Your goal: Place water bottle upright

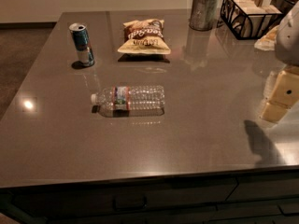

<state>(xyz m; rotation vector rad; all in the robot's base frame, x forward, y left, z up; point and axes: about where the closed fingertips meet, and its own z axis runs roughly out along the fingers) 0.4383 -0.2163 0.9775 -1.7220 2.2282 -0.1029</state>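
Observation:
The water bottle [128,99] is clear and ribbed, with a white cap and a red, white and blue label band. It lies on its side near the middle of the grey table [60,139], cap pointing left. My gripper [279,101] hangs over the table at the right edge of the camera view, well to the right of the bottle and apart from it. It holds nothing that I can see. Its shadow falls on the table below it.
A blue and silver drink can [82,45] stands upright at the back left. A chip bag [144,36] lies behind the bottle. A metal tin [203,10] and a black wire basket [247,13] stand at the back right. The table's front edge runs below the bottle.

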